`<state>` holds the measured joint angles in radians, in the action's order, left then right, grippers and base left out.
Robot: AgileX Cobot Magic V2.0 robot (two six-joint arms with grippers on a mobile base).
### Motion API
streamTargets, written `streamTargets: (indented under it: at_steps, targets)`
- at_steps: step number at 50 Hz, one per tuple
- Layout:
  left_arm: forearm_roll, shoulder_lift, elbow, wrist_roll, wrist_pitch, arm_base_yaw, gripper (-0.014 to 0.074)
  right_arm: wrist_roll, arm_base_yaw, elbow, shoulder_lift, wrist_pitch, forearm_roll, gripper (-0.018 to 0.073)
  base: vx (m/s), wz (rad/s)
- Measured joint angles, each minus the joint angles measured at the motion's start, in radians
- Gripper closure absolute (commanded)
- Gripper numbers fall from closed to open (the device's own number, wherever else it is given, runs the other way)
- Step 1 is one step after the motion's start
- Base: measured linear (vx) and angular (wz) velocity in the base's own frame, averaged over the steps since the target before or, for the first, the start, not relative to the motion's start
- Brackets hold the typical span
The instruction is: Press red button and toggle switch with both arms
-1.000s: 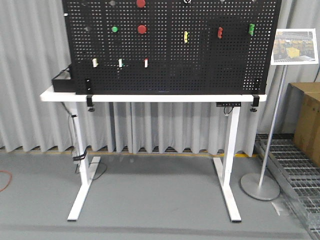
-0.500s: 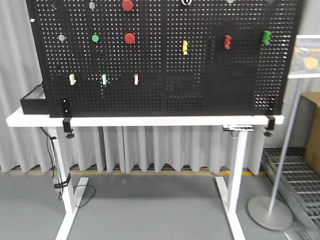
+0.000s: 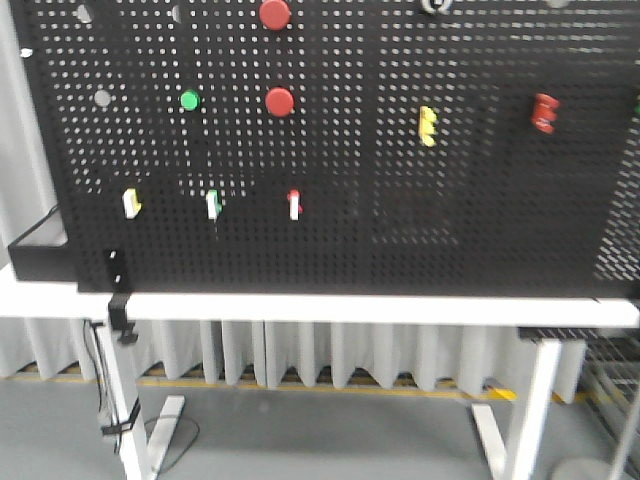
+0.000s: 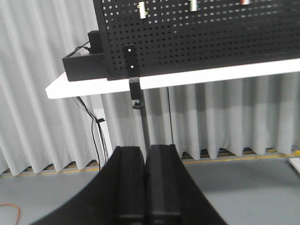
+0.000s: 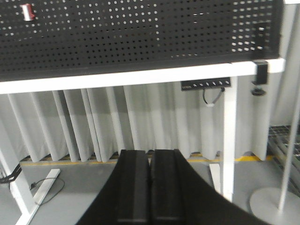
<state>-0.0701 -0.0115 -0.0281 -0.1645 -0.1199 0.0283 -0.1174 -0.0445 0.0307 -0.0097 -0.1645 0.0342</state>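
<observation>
Facing the pegboard, left fingers and right fingers are pressed together, holding nothing

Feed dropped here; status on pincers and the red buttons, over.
Both shut, empty: left pincer, right pincer. Untouched on pegboard: upper red button, lower red button. No obstruction seen.

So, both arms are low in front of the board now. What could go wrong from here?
1. The upper red button and lower red button look nearly alike, so an arm might press the wrong one.
2. The small switches sit in a close row; a shut gripper could bump a neighbour.
3. The left gripper and right gripper sit lower than the table edge; rising, they might catch it or the clamp.
</observation>
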Motion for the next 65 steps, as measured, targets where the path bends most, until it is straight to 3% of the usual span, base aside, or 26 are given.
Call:
streamTargets:
  at_steps: [34, 65]
  targets:
    - [0.0, 0.0, 0.0, 0.0, 0.0, 0.0, 0.0595, 0.0, 0.0, 0.0, 0.0, 0.0, 0.0, 0.0562, 0.36, 0.01]
    - [0.0, 0.0, 0.0, 0.0, 0.0, 0.0, 0.0595, 0.0, 0.0, 0.0, 0.0, 0.0, 0.0, 0.0562, 0.06, -0.01]
